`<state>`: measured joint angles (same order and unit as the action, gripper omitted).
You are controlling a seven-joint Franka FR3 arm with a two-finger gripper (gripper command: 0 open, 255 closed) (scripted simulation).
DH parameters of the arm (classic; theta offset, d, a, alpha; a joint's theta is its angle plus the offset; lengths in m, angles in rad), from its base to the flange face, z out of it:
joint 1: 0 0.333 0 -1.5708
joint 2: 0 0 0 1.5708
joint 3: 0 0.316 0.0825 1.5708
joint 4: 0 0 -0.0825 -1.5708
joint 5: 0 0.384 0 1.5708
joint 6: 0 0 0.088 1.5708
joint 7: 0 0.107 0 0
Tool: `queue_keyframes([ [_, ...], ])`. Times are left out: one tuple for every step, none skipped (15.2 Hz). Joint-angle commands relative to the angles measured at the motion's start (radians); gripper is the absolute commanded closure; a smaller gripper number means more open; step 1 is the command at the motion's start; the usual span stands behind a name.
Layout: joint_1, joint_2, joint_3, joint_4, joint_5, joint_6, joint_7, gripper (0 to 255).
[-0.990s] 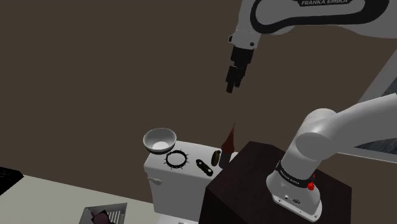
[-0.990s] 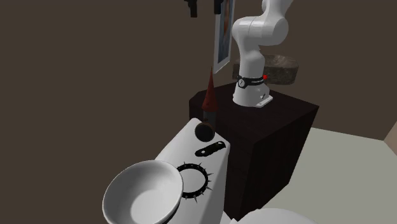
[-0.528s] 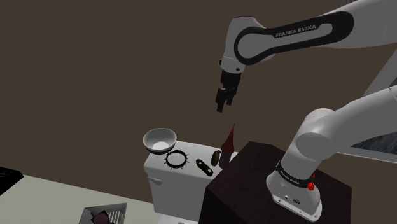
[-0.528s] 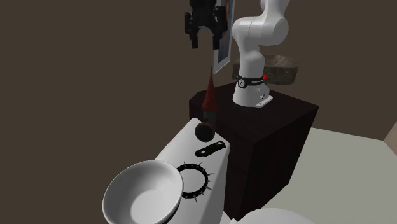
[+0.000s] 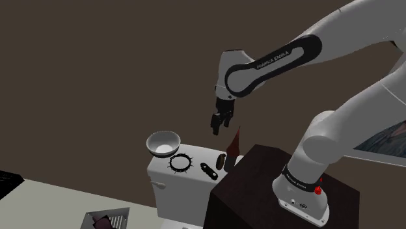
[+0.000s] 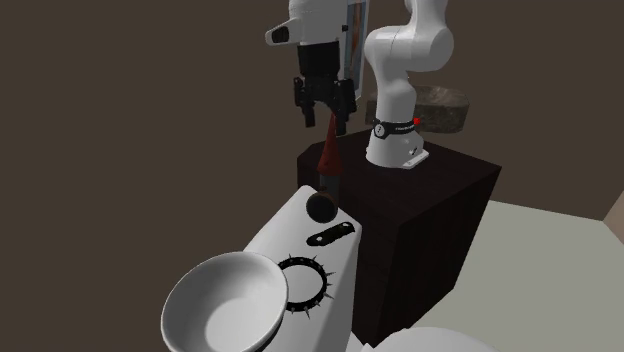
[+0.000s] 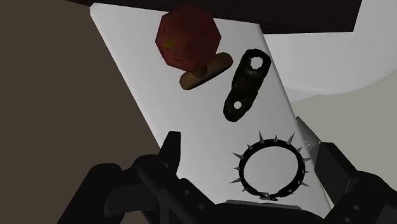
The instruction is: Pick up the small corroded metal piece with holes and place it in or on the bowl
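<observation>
end effector (image 5: 216, 130) lowered, fingers (image 7: 170, 151) apart | metal piece (image 7: 245, 85) untouched | bowl (image 6: 200, 290) seemingly cropped

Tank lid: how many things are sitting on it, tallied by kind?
Bowl: 1
Spiked ring: 1
Metal piece with holes: 1
Red cone: 1
Brown disc: 1
Total: 5
</observation>
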<state>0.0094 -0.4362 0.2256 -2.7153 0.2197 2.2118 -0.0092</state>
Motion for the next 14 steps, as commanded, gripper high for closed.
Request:
queue_keyframes([
  [-0.002,0.077,0.015,-0.013,0.005,0.082,0.014,0],
  [-0.002,0.115,0.024,-0.017,0.008,0.12,0.023,0],
  [-0.002,0.155,0.032,-0.02,0.009,0.158,0.033,0],
  [-0.003,0.197,0.04,-0.021,0.009,0.196,0.044,0],
  [-0.003,0.24,0.047,-0.021,0.008,0.234,0.055,0],
  [-0.004,0.284,0.054,-0.02,0.005,0.272,0.067,0],
  [-0.005,0.33,0.06,-0.016,0.0,0.31,0.081,0],
  [-0.005,0.376,0.065,-0.012,-0.007,0.347,0.095,0],
  [-0.005,0.424,0.068,-0.006,-0.017,0.383,0.111,0],
  [-0.004,0.472,0.07,0.002,-0.029,0.418,0.128,0],
  [-0.002,0.52,0.07,0.01,-0.043,0.452,0.146,0],
  [0.002,0.569,0.067,0.021,-0.058,0.485,0.165,0],
  [0.009,0.617,0.061,0.033,-0.075,0.517,0.185,0],
  [0.017,0.666,0.053,0.046,-0.091,0.547,0.203,0],
])
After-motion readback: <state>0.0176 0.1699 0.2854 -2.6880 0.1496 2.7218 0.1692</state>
